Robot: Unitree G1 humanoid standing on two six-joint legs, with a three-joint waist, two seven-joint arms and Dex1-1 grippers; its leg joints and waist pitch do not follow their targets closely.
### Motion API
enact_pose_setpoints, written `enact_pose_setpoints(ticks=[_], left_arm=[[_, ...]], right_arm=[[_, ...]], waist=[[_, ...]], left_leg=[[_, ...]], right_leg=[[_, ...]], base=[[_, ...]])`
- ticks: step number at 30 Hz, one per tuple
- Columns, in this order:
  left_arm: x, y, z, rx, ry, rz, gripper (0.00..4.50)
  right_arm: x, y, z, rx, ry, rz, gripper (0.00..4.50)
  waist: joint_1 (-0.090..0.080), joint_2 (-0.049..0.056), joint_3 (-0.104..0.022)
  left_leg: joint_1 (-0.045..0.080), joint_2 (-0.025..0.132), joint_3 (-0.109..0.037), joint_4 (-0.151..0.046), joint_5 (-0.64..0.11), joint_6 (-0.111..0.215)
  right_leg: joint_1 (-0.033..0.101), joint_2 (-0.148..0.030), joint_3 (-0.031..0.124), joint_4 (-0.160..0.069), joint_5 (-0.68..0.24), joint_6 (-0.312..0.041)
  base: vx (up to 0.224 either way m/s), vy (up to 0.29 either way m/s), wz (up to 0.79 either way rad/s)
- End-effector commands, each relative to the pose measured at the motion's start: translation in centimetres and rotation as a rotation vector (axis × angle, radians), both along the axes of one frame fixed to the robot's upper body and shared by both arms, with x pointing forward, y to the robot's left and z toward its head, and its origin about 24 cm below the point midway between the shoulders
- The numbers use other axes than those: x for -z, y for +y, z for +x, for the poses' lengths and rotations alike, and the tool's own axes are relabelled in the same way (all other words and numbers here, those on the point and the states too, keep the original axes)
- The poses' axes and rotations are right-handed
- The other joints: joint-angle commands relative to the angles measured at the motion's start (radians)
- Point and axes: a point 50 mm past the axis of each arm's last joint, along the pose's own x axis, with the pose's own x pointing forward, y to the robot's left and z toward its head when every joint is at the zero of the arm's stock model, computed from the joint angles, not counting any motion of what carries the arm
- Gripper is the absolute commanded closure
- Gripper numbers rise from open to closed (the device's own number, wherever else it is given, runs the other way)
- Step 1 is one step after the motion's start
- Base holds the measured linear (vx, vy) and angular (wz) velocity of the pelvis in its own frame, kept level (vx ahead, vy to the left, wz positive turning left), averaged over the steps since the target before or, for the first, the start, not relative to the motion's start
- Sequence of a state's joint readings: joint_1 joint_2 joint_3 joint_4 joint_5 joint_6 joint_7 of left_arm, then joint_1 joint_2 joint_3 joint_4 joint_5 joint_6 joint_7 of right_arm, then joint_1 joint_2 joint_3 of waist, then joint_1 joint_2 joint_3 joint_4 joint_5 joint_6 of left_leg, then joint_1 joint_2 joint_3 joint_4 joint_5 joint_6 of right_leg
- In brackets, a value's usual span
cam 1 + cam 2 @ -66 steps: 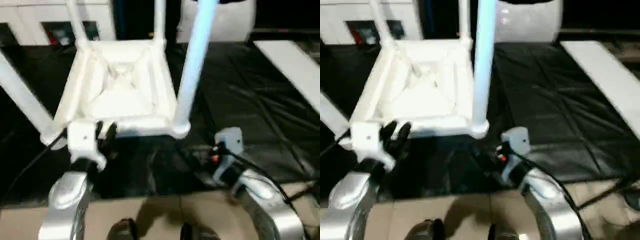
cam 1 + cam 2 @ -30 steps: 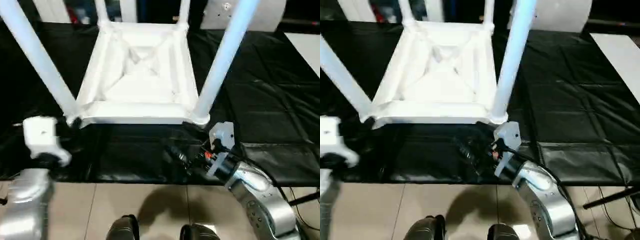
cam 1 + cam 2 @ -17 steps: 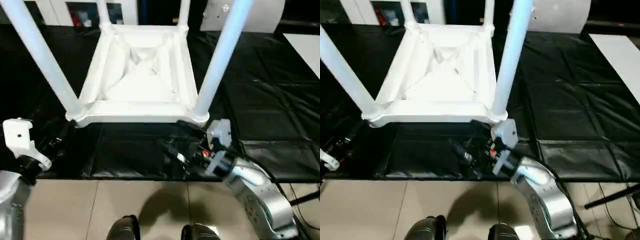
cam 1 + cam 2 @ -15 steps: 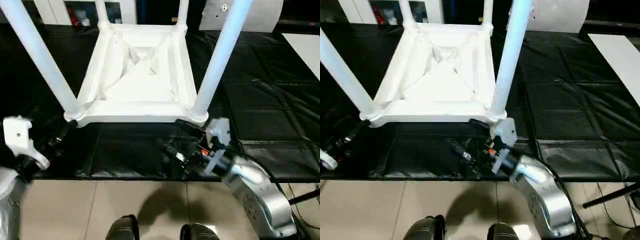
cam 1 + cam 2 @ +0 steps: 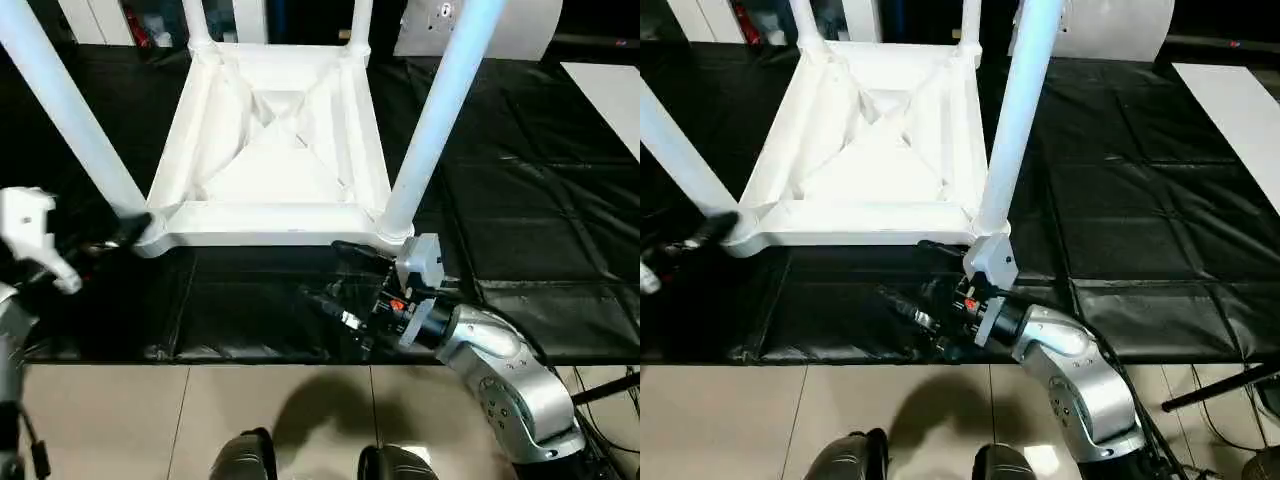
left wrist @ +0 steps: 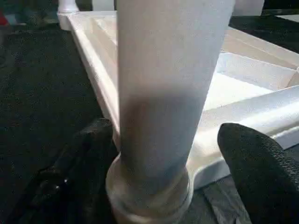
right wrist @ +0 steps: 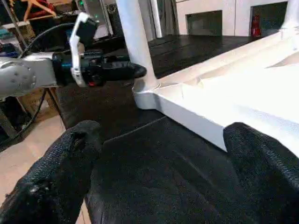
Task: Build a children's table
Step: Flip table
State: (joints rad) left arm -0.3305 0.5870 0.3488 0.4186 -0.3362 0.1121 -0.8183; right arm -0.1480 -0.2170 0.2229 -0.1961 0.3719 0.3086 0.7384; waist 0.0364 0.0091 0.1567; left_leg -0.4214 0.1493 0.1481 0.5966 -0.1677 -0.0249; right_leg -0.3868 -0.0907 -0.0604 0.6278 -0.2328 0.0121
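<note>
The children's table (image 5: 270,150) lies upside down on the black cover, X-ribbed underside up. All four white legs stand in its corner sockets. My left gripper (image 5: 122,233) reaches in from the left to the near-left leg (image 6: 163,84). It is open, with a black finger (image 6: 88,154) on either side of the leg's base. My right gripper (image 5: 340,280) hovers low in front of the table's near edge, below the near-right leg (image 5: 430,120). It is open, and its wide-apart fingers (image 7: 65,163) hold nothing.
The black-covered worktable (image 5: 520,200) stretches away to the right. A white board (image 5: 610,90) lies at its far right, and a large white object (image 5: 500,30) stands at the back. Beige tiled floor (image 5: 150,420) and my feet (image 5: 245,460) lie below the table's front edge.
My left arm has swung out to the left, and its fingers now reach the near-left corner from the side. The right gripper has edged slightly left along the table's near edge.
</note>
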Motion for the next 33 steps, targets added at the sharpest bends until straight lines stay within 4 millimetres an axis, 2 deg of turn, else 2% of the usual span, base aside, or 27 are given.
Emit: enact_pose_setpoints(ticks=[1, 2, 5, 6, 7, 8, 10, 12, 15, 17, 18, 20, 23, 24, 28, 29, 31, 32, 33], left_arm=[[-0.1, -0.2, 0.3, -0.004, -0.008, 0.005, 0.26], [0.2, -0.4, 0.5, -0.042, -0.017, 0.011, 0.67], [0.6, -1.3, 0.5, -0.052, -0.028, -0.025, 0.67], [0.7, -1.5, 0.5, -0.039, -0.035, -0.023, 0.67], [0.9, -1.6, 0.5, -0.032, -0.033, -0.021, 1.1], [1.0, -1.6, 0.5, -0.035, -0.033, -0.011, 1.1], [1.2, -1.5, 0.5, -0.038, -0.03, 0.001, 1.17], [1.2, -1.4, 0.5, -0.042, -0.031, 0.004, 1.54], [1.2, -1.1, 0.5, -0.054, -0.029, -0.002, 1.62], [1.3, -1.1, 0.5, -0.055, -0.028, -0.003, 1.86], [1.4, -1.0, 0.6, -0.058, -0.024, -0.002, 1.95], [1.4, -1.0, 0.7, -0.056, -0.018, -0.012, 2.08], [1.5, -1.1, 0.7, -0.057, -0.011, -0.026, 2.35], [1.5, -1.2, 0.8, -0.073, -0.004, -0.046, 2.37], [1.8, -1.6, 0.9, -0.162, 0.006, -0.136, 2.42], [2.3, -2.0, 0.8, -0.256, 0.012, -0.226, 2.42], [2.9, -2.6, 0.5, -0.298, 0.025, -0.296, 2.43], [3.5, -3.6, 0.0, -0.315, 0.039, -0.358, 2.43], [3.7, -4.2, -0.2, -0.323, 0.045, -0.388, 2.43]], right_arm=[[0.3, 0.1, 0.0, 0.014, -0.006, -0.025, 0.0], [0.4, 0.2, 0.0, 0.035, 0.003, -0.036, 0.0], [0.6, 0.5, 0.0, 0.048, 0.001, -0.044, 0.0], [0.7, 0.6, 0.0, 0.05, 0.001, -0.044, 0.0], [0.7, 0.8, 0.0, 0.048, 0.004, -0.042, 0.0], [0.8, 1.0, -0.1, 0.042, 0.012, -0.041, 0.0], [1.0, 1.3, -0.1, 0.026, 0.035, -0.042, 0.0], [1.1, 1.4, 0.0, 0.027, 0.041, -0.043, 0.0], [1.0, 1.6, 0.1, 0.018, 0.037, -0.039, 0.0], [1.0, 1.8, 0.1, 0.013, 0.032, -0.041, 0.0], [1.1, 1.9, 0.0, 0.007, 0.029, -0.048, 0.0], [1.2, 2.0, 0.0, 0.002, 0.029, -0.054, 0.0], [1.3, 1.9, 0.0, 0.006, 0.038, -0.056, 0.0], [1.4, 1.8, 0.1, 0.022, 0.047, -0.063, 0.0], [1.6, 1.5, 0.6, 0.08, 0.067, -0.075, 0.0], [1.8, 1.4, 0.9, 0.118, 0.075, -0.073, 0.0], [1.8, 1.3, 1.1, 0.153, 0.081, -0.065, 0.0], [1.8, 1.2, 1.4, 0.195, 0.094, -0.049, 0.0], [1.8, 1.2, 1.6, 0.215, 0.101, -0.037, 0.0]], waist=[[0.003, 0.022, -0.06], [0.002, 0.02, -0.063], [0.001, 0.014, -0.066], [0.002, 0.015, -0.065], [0.002, 0.015, -0.065], [0.001, 0.012, -0.064], [0.002, 0.013, -0.062], [0.002, 0.011, -0.061], [0.002, 0.011, -0.062], [0.003, 0.011, -0.062], [0.003, 0.008, -0.062], [0.004, 0.012, -0.064], [0.004, 0.008, -0.064], [0.005, 0.012, -0.063], [0.009, 0.013, -0.058], [0.01, 0.014, -0.06], [0.011, 0.01, -0.059], [0.011, 0.001, -0.06], [0.01, 0.002, -0.059]], left_leg=[[0.039, 0.076, -0.026, -0.1, -0.283, 0.013], [0.038, 0.077, -0.026, -0.099, -0.269, 0.009], [0.033, 0.077, -0.023, -0.093, -0.215, 0.036], [0.032, 0.075, -0.021, -0.092, -0.2, 0.048], [0.032, 0.075, -0.022, -0.092, -0.198, 0.053], [0.033, 0.076, -0.021, -0.093, -0.205, 0.061], [0.035, 0.077, -0.02, -0.094, -0.21, 0.062], [0.035, 0.078, -0.02, -0.095, -0.212, 0.06], [0.035, 0.077, -0.019, -0.095, -0.209, 0.06], [0.035, 0.078, -0.018, -0.095, -0.205, 0.06], [0.035, 0.078, -0.016, -0.095, -0.199, 0.061], [0.035, 0.076, -0.015, -0.093, -0.183, 0.064], [0.035, 0.077, -0.013, -0.092, -0.18, 0.07], [0.035, 0.077, -0.011, -0.093, -0.188, 0.068], [0.038, 0.08, -0.01, -0.097, -0.24, 0.042], [0.037, 0.081, -0.009, -0.097, -0.244, 0.036], [0.034, 0.082, -0.008, -0.097, -0.254, 0.031], [0.03, 0.083, -0.008, -0.096, -0.23, 0.039], [0.029, 0.082, -0.006, -0.095, -0.222, 0.044]], right_leg=[[0.02, -0.07, 0.053, -0.062, -0.042, -0.276], [0.022, -0.069, 0.053, -0.059, 0.0, -0.282], [0.028, -0.074, 0.055, -0.056, 0.056, -0.294], [0.027, -0.072, 0.054, -0.056, 0.061, -0.294], [0.028, -0.073, 0.054, -0.057, 0.057, -0.293], [0.026, -0.071, 0.055, -0.058, 0.039, -0.291], [0.024, -0.07, 0.055, -0.06, 0.02, -0.286], [0.023, -0.068, 0.055, -0.06, 0.017, -0.284], [0.022, -0.069, 0.057, -0.059, 0.02, -0.28], [0.022, -0.07, 0.058, -0.06, 0.018, -0.281], [0.022, -0.069, 0.058, -0.059, 0.024, -0.28], [0.021, -0.068, 0.059, -0.057, 0.041, -0.277], [0.021, -0.068, 0.061, -0.056, 0.054, -0.281], [0.019, -0.068, 0.062, -0.058, 0.044, -0.281], [0.014, -0.068, 0.065, -0.063, -0.025, -0.286], [0.016, -0.069, 0.065, -0.062, -0.03, -0.285], [0.016, -0.071, 0.067, -0.065, -0.041, -0.283], [0.02, -0.074, 0.069, -0.065, -0.042, -0.278], [0.018, -0.073, 0.07, -0.067, -0.043, -0.277]], base=[[0.0, 0.0, 0.0], [0.0, 0.0, 0.0], [0.0, 0.0, 0.0], [0.0, 0.0, 0.0], [0.0, 0.0, 0.0], [0.0, 0.0, 0.0], [0.0, 0.0, 0.0], [0.0, 0.0, 0.0], [0.0, 0.0, 0.0], [0.0, 0.0, 0.0], [0.0, 0.0, 0.0], [0.0, 0.0, 0.0], [0.0, 0.0, 0.0], [0.0, 0.0, 0.0], [0.0, 0.0, 0.0], [0.0, 0.0, 0.0], [0.0, 0.0, 0.0], [0.0, 0.0, 0.0], [0.0, 0.0, 0.0]])
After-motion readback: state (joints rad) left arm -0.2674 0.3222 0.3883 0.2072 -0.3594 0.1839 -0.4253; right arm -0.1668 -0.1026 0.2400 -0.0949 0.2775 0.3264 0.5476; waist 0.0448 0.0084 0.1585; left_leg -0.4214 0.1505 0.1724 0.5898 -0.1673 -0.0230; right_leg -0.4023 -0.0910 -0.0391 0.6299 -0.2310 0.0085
